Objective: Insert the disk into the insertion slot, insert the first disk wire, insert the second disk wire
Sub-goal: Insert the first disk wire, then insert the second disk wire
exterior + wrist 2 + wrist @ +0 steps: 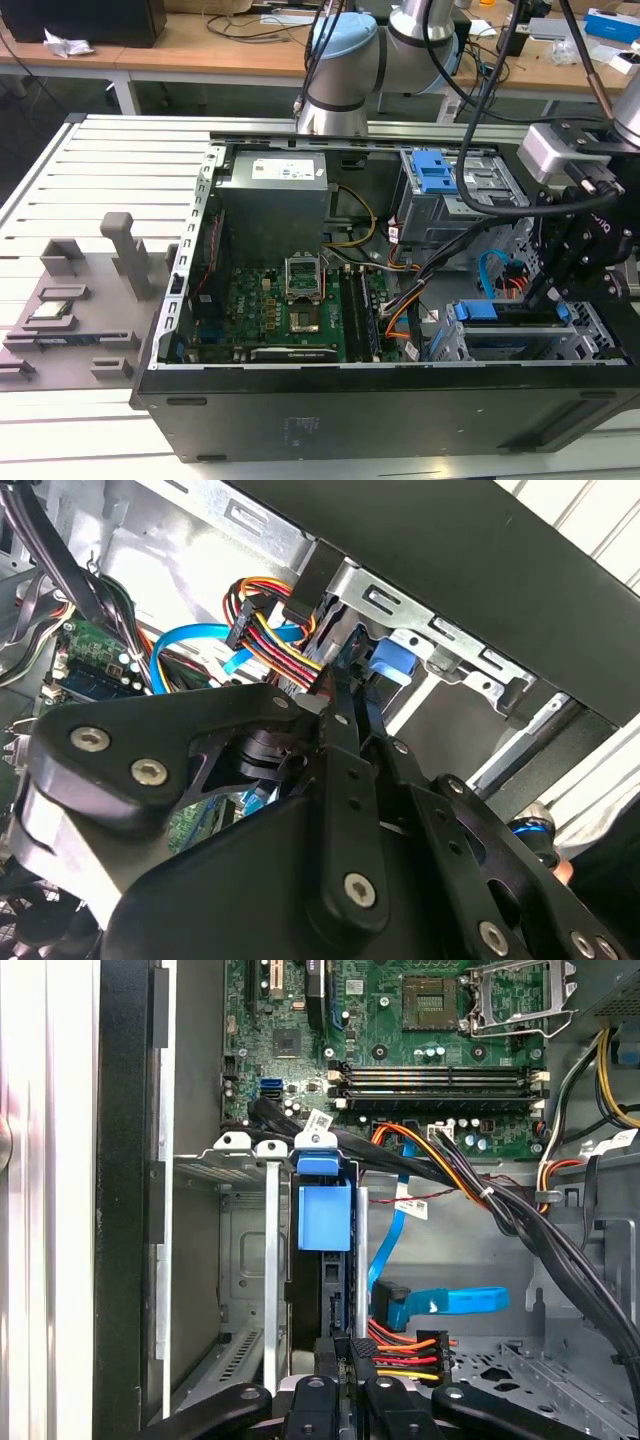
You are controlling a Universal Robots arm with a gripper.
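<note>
Over the slatted table [120, 160] near workbenches [200, 45], the gripper [351, 1362] clamps the first disk wire [408, 1357].

An open computer case [350, 410] is lying on a slatted grey table [100, 170], its motherboard [280, 305] facing up. At the exterior view's right, the black gripper [540, 297] is hanging over the case's near corner, its tip reaching down beside the blue-framed disk [510, 312], which is sitting in the insertion slot [592, 335] (the low perforated bay, not the taller cage [440, 190] behind). The first disk wire [514, 283] and the looping second disk wire [487, 272] are lying just beside the gripper's tip
</note>
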